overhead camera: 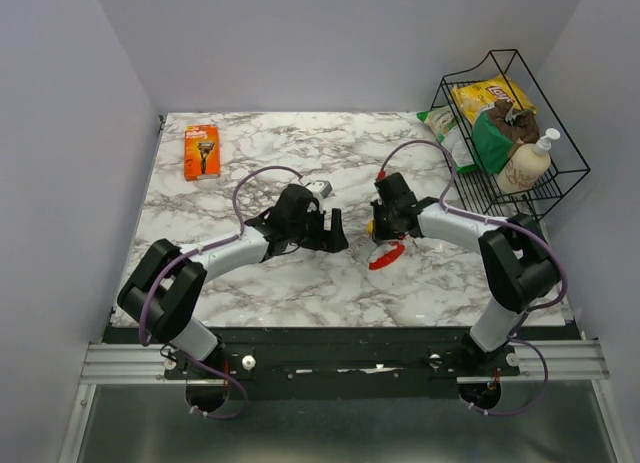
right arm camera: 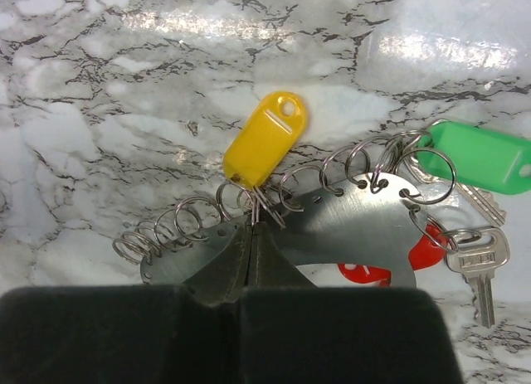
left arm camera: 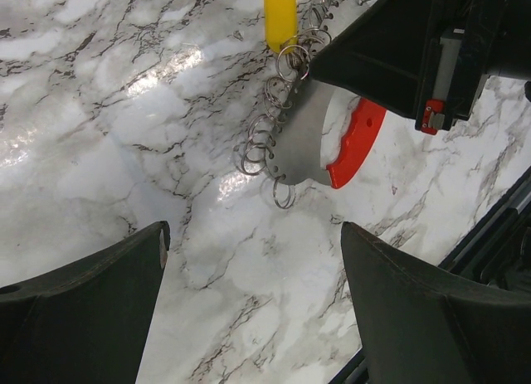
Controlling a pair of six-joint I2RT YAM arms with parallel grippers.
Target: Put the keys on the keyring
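Clearly the right gripper (right arm camera: 250, 235) has its jaws pressed together at the yellow tag's ring. They pinch that ring at the edge of the curved silvery plate that carries the bunch, near its middle. A row of small wire rings (left arm camera: 259, 148) runs along the plate's outer edge. A yellow tag (right arm camera: 265, 139) hangs from one ring just past the closed tips. A green tag (right arm camera: 481, 157) and a silver key (right arm camera: 479, 264) sit at the plate's end, off to the right in the right wrist view. The red curved handle (left arm camera: 357, 143) lies against the plate's inner side, partly hidden behind it. Whether the bunch rests on the marble table (overhead camera: 300, 283) or hangs just above it cannot be told.

The left gripper (left arm camera: 255, 230) faces the bunch with its jaws spread wide and nothing between them. In its wrist view the plate and rings lie just beyond the fingertips, in line with the gap, and touch neither finger. From above, the two grippers meet near the table's centre, close together, with the red handle showing below the right one.

Well apart, an orange razor package (overhead camera: 201, 151) lies at the far left of the table. A black wire basket (overhead camera: 560, 173) at the far right holds a chips bag (overhead camera: 490, 93) and a pump bottle (overhead camera: 528, 163).
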